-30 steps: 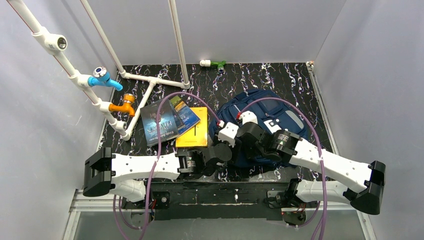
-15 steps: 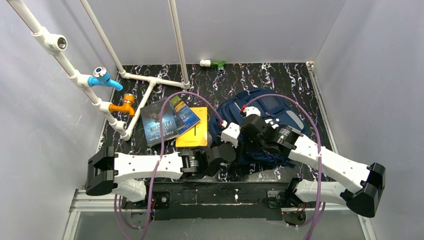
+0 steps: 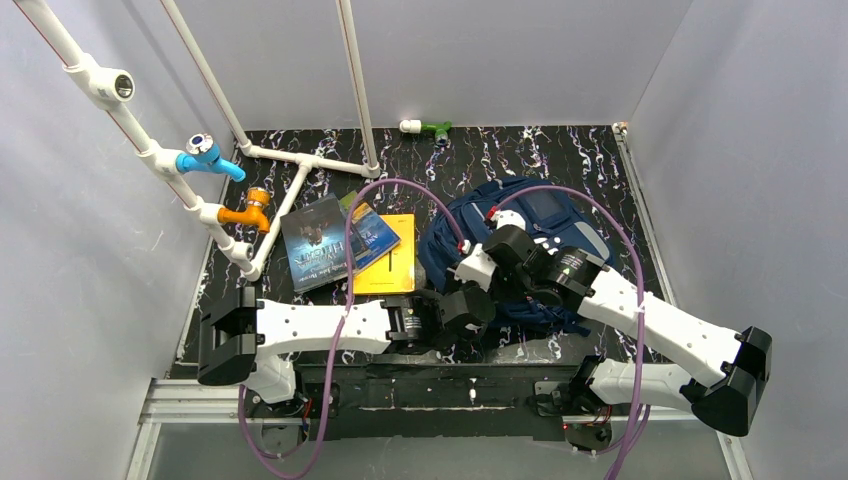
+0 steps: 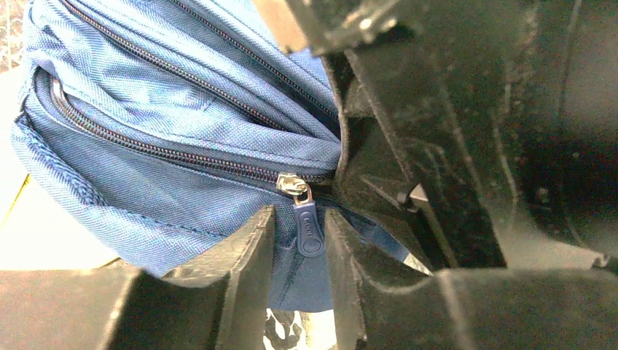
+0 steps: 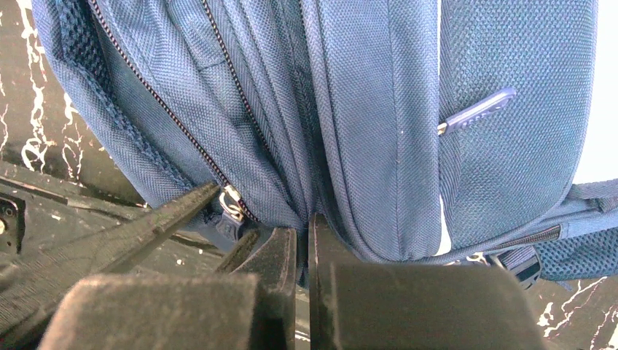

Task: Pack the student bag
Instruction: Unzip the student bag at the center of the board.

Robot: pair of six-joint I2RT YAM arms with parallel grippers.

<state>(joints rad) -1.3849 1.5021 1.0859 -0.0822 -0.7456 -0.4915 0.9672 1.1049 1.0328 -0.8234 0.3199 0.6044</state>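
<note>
While the visible zip run is still showing its teeth meshed, the step in hand is judged to be opening the bag; no book is lying inside it yet.

- White pipe frame (image 3: 300,160): standing at 10 o'clock on the table (image 3: 600,160).
- Three books: a dark book (image 3: 320,243), a blue book (image 3: 375,232) and a yellow book (image 3: 388,265) are lying overlapped at 9 o'clock, just beside the bag.
- Left gripper (image 4: 300,215): reaching toward 1 o'clock at the bag's near-left corner. Its jaws are standing narrowly apart, straddling the zip pull (image 4: 309,230). The pull is hanging between the fingers (image 4: 240,255), close against one of them and seemingly not yet pinched.
- Student bag (image 3: 545,212): lying flat at 3 o'clock of the table's middle, partly under both wrists.
- Right gripper (image 5: 304,222): clenched on a fold of the bag's fabric beside the zip, bracing it.

Next move, as a judgement: the left fingers are needing to pinch the pull firmly, then draw it along the teeth toward 9 o'clock in the left wrist view, while the right grip is holding the cloth taut. A slack fold could be jamming the slider.
</note>
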